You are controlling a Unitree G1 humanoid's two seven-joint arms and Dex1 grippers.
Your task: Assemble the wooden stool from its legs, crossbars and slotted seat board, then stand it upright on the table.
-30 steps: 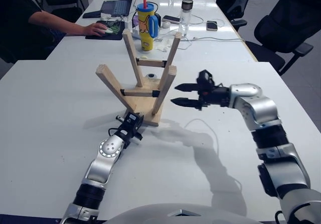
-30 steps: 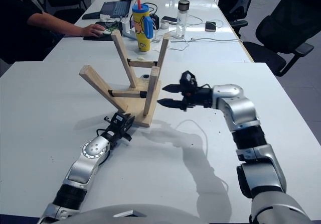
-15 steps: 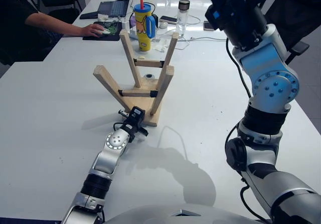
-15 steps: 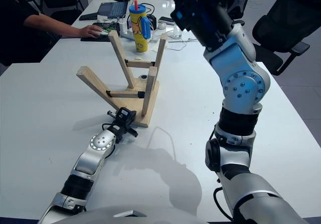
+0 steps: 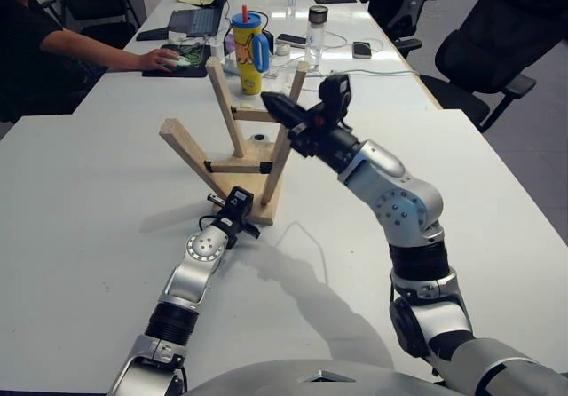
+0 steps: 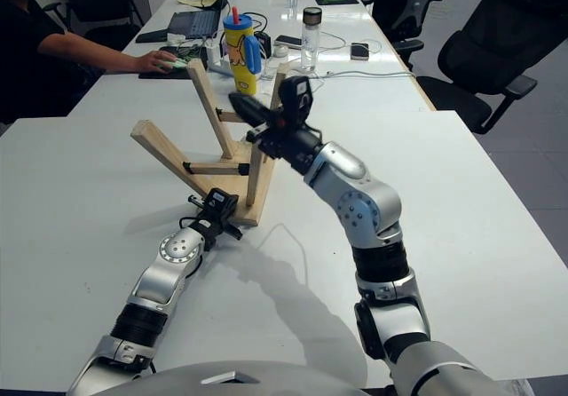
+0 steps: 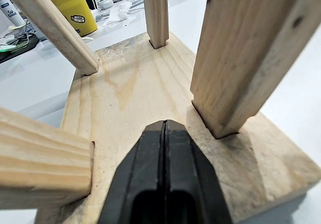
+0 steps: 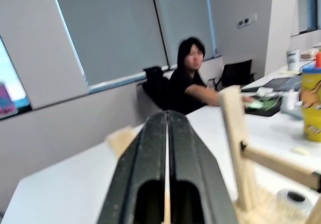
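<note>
**Item:** wooden stool [image 5: 244, 147], assembled, upside down.

**Location:** toward the far edge of the table [image 5: 80, 236], about midway along it. The seat board [image 5: 259, 192] lies down on the surface with the legs pointing up and splayed. One leg [image 5: 189, 152] leans far toward the left edge.

**Left gripper** [image 5: 238, 203]: fingers pressed together, nothing held. The tip is at the board's near edge, over its underside.

**Right gripper** [image 5: 269, 104]: fingers pressed together, nothing held. The tip is among the legs, beside the upper crossbar [image 5: 251, 114].

**Step judged in hand:** moving the empty right gripper near the stool's legs.

**Handling advice:**
- Neither pincer can lift as it stands.
- The right one should part its fingers and close around a leg or crossbar near a joint.
- The left one should brace the board's near edge as a pivot.
- Roll slowly, since slotted joints may pull loose under a sideways load.
- Set all four feet down well inside the table edges.

**Not determinable:**
- whether either fingertip touches wood;
- whether the legs sit fully home in their slots;
- the board's far corner, which is behind the legs.
</note>
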